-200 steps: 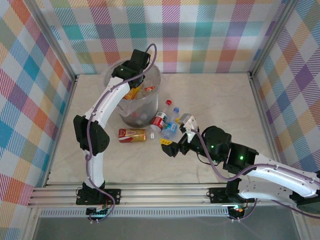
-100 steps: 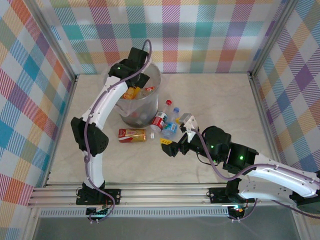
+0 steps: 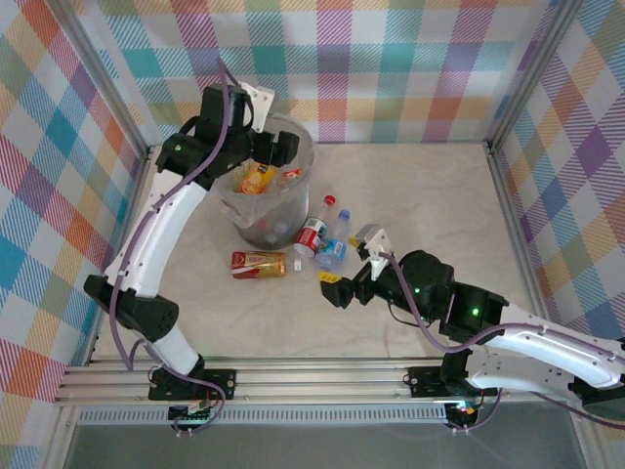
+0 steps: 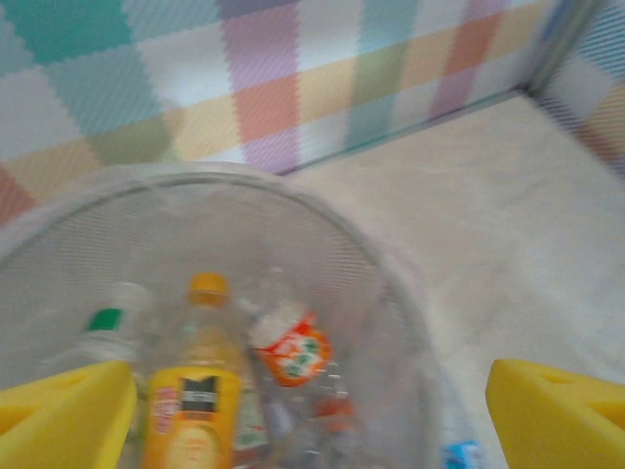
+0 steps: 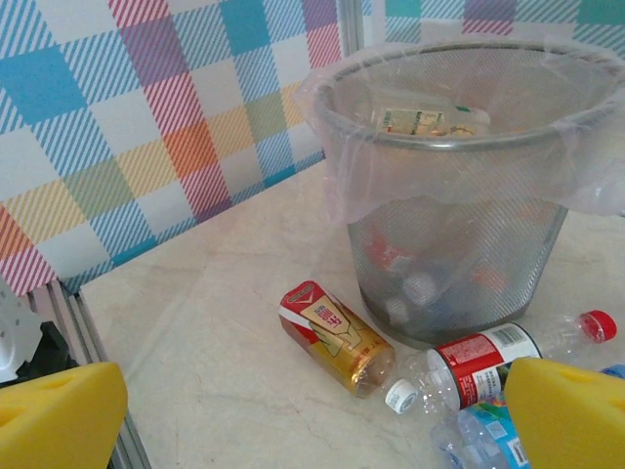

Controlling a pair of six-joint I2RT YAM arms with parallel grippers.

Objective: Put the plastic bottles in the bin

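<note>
The left claw [image 4: 312, 420] is hanging over the bin [image 3: 311, 161], which is standing near the far left corner of the worktop [image 3: 439, 195]. A second ago this claw was down low at the bin's mouth and nearly pinched together; now it is sitting higher and its yellow pads are spreading wide apart with nothing between them. The left arm is also swinging out more toward the left edge than before. Inside the bin, a yellow bottle [image 4: 195, 401] with an orange cap is lying next to a bottle with a red and orange label [image 4: 293, 352] and a bottle with a green cap [image 4: 107, 327]. The right claw [image 3: 352, 264] is waiting near the middle of the worktop, wide open and holding nothing, almost where it was a second ago. A red-label bottle [image 3: 312, 233] and a blue-label bottle [image 3: 332, 252] are lying on the worktop just beside the bin, on its side facing the right claw. A gold container [image 3: 259, 264] is lying close to the bin on its near side. These three are staying in the same spots as before.
</note>
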